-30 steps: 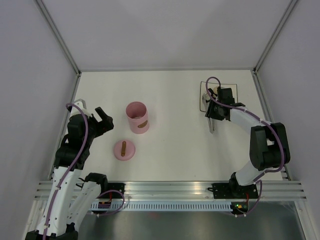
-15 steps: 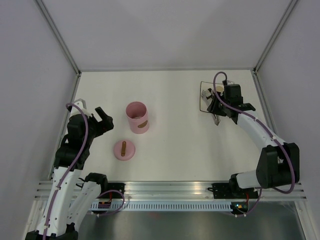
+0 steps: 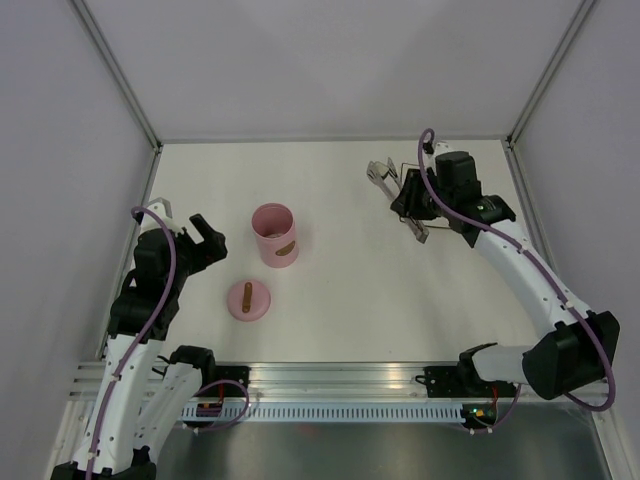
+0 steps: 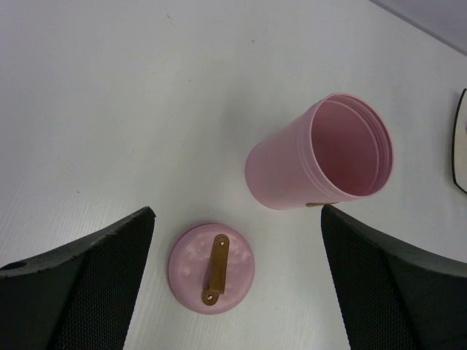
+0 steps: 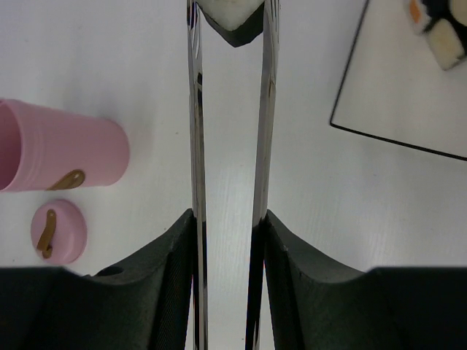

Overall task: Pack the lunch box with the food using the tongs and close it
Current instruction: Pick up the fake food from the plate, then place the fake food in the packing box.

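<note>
Right wrist view: a white, dark-edged piece of food [image 5: 232, 16] is seen pinched between the tips of the tongs [image 5: 195, 131], whose two arms are squeezed by the right gripper [image 5: 228, 237], clamped around them; more food [image 5: 436, 30] is left on the plate [image 5: 394, 95] at the far right corner of the worktop [image 3: 340, 290]. A second ago the tongs were held over that plate; they are now swung off its left edge, towards the lunch box [image 3: 273, 236], which is stood upright and uncovered left of the worktop's middle, well apart from the tongs; so one piece is judged picked and its carry begun. The lid [image 3: 247, 299] is laid handle-up towards the near edge; the left gripper [image 3: 207, 232] is kept spread wide beside it, unmoved, holding nothing. From the top the piece cannot be made out and the plate is mostly hidden by the arm; the left wrist view, too, looks into the lunch box [image 4: 343, 146], and shows no food there.
</note>
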Robot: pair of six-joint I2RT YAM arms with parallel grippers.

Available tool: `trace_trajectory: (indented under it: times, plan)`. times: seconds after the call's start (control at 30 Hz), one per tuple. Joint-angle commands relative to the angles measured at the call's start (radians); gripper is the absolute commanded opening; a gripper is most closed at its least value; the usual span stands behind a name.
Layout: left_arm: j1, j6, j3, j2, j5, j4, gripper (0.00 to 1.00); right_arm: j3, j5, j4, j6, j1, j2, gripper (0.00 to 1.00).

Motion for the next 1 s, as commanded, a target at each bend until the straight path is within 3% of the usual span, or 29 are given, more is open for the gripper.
trace_trajectory:
  times: [0.0,0.23,0.5,0.7,0.97]
  plan:
    - [-0.001,0.029,-0.003,0.001,0.012,0.042,1.0,0.106,-0.026,-0.021,-0.013,0.131,-0.015,0.11]
    - [-0.001,0.03,-0.002,0.001,0.004,0.04,1.0,0.223,-0.004,-0.039,0.021,0.375,0.006,0.11]
    - [-0.001,0.029,-0.003,-0.008,-0.004,0.039,1.0,0.224,0.028,-0.011,0.061,0.636,0.092,0.12]
    - [-0.001,0.029,-0.006,-0.024,-0.013,0.037,1.0,0.178,0.095,0.057,0.049,0.67,0.138,0.11]
    - [-0.001,0.032,-0.005,-0.021,-0.015,0.039,1.0,0.247,0.138,0.085,0.019,0.669,0.226,0.11]
